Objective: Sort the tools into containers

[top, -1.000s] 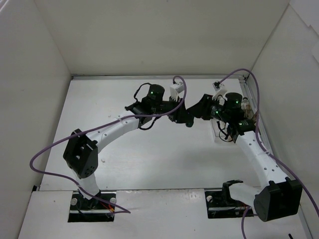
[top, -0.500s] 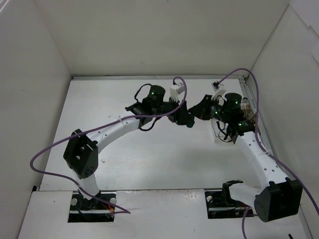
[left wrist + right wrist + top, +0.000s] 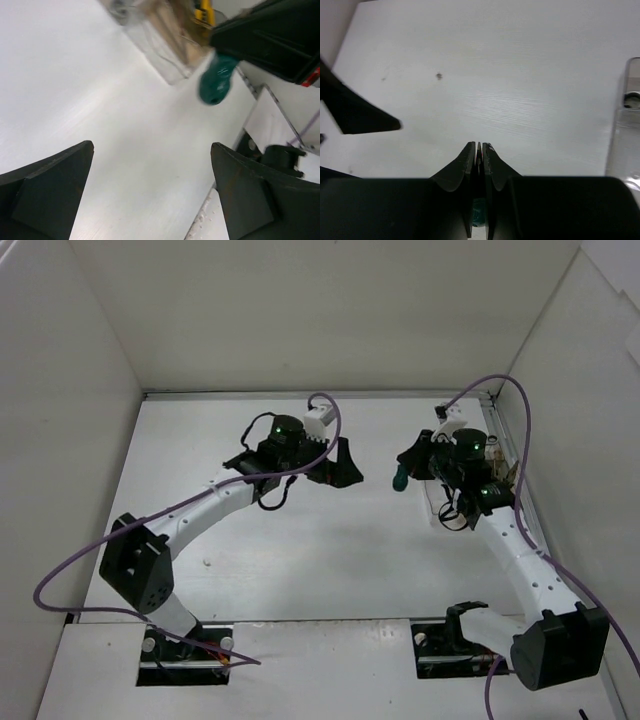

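Note:
A stubby green-handled screwdriver (image 3: 397,480) hangs above the table at centre right, with my right gripper (image 3: 406,462) shut on its thin shaft. In the right wrist view the pads (image 3: 471,155) pinch the shaft and the green handle (image 3: 479,218) shows below them. My left gripper (image 3: 340,466) stands open and empty a short way to the left. Its wrist view shows the fingers (image 3: 50,192) spread wide, with the green handle (image 3: 216,85) ahead. A clear container (image 3: 165,40) with a tan bottom holds yellow-handled pliers (image 3: 202,12).
The containers (image 3: 437,502) stand at the table's right edge, mostly hidden under my right arm; one (image 3: 626,125) shows in the right wrist view. White walls close in the table on three sides. A tiny dark speck (image 3: 439,76) lies on the white surface.
The two grippers were together over the centre. My left gripper has opened, let go of the screwdriver and drawn back left. My right gripper has shut on it and holds it alone.

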Robot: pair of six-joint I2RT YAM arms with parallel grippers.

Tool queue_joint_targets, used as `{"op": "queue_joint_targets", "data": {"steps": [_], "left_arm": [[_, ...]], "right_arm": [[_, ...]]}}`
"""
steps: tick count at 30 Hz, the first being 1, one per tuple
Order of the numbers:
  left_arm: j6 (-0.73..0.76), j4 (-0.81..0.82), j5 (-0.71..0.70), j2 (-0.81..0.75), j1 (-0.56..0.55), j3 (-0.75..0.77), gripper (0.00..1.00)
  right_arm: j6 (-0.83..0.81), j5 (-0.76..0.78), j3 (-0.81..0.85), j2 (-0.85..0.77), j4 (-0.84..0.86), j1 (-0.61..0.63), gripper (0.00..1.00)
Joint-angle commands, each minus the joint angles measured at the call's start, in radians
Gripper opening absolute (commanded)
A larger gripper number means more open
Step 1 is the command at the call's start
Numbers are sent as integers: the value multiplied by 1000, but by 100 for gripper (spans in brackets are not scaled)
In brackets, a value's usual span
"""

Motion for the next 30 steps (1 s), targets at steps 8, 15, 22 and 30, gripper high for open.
{"op": "queue_joint_targets", "data": {"steps": [8,15,22,30], "left_arm": [[34,-214,-283,-260,236,-186,100],[94,-303,-320,-349,357,-252,100],[143,-366,-386,-433,410,-297,100],[144,-398,-451,-519,449,-344,100]], "right_arm": [[-189,539,4,1,-30,-49,0],[-271,622,24,191,19,-74,0],[-272,648,33,350,52,-82,0],[-263,602,36,462,84,-100,17]]}}
